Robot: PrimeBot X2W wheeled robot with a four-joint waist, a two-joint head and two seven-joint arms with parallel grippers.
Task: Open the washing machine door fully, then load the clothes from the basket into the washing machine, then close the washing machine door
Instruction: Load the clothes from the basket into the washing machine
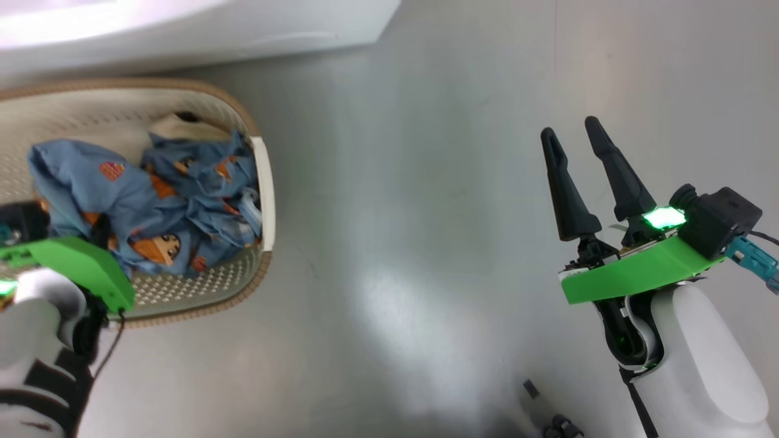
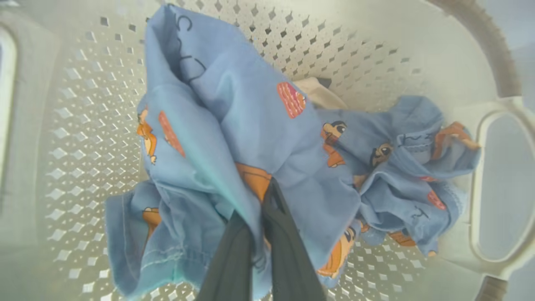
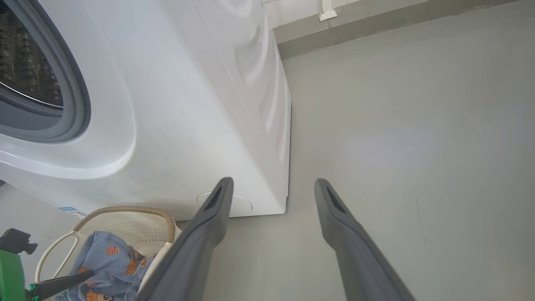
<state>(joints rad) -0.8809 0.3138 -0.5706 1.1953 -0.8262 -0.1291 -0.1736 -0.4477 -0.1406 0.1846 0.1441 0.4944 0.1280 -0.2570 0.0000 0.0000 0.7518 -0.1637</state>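
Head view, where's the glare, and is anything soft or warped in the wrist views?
Head view: the washing machine is blown out white, and a pale sheen lies on the floor. Left wrist view: the basket wall goes hazy leftwards; the clothes look sharp. Right wrist view: wide-angle bows the machine's edge.

Crumpled blue clothes (image 2: 259, 125) (orange cartoon print) lie in the cream perforated basket (image 1: 266, 188), just beside the white washer (image 3: 188, 104).

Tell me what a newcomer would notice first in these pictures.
The light-blue cartoon-print clothes heaped in the cream perforated basket at the head view's left, with the left gripper pinching a fold. The right gripper hangs open over grey floor, and the white washing machine stands beside the basket, drum uncovered.
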